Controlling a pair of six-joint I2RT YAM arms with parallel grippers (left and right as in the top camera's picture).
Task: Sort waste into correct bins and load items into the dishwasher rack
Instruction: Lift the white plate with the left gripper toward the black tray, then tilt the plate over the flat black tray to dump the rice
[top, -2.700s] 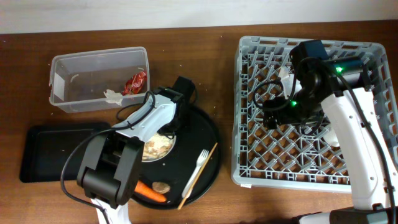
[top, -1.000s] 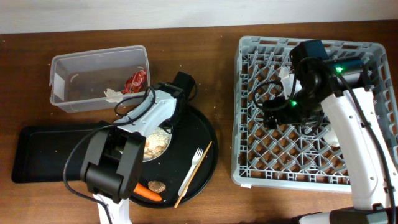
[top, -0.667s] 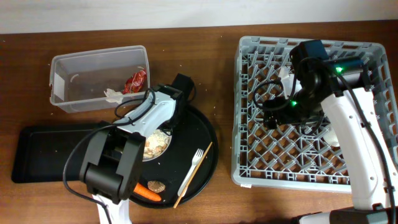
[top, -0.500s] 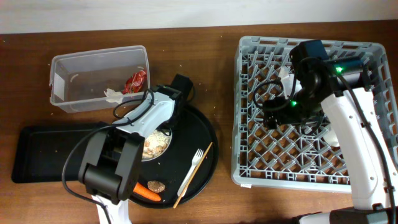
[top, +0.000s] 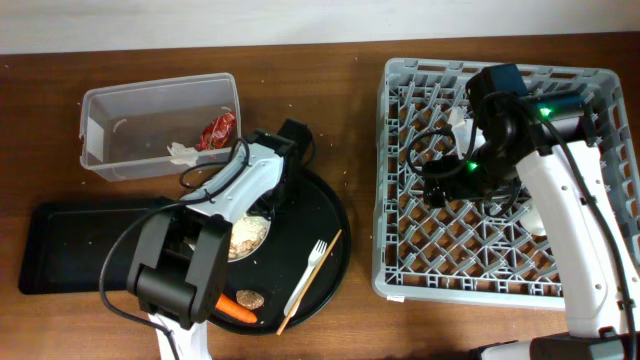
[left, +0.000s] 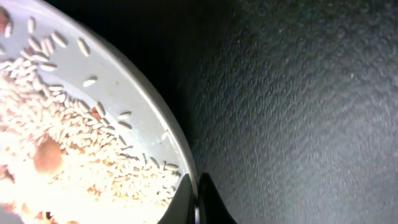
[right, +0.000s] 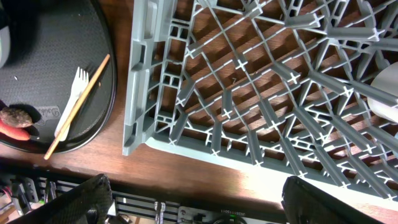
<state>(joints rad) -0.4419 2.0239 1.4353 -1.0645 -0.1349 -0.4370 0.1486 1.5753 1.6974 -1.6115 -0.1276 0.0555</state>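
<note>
1. Left claw (left: 196, 202) is pinching the plate (left: 130, 102) rim on the tray (left: 298, 93), jaws together; grains (left: 74, 162) are lying just beside it.
2. Right claw (right: 202, 196) is gaping wide, empty, hovering over the rack (right: 249, 93).

Round black tray (top: 328, 222) flat on brown wooden table (top: 350, 110), left of centre, close to front edge. Tray surface matte, finely pebbled up close (left: 298, 93). Table dark, wood grain running side to side. White wall strip (top: 300, 20) along far edge. Dark rail (right: 205, 214) below table's front edge, details unclear.
</note>
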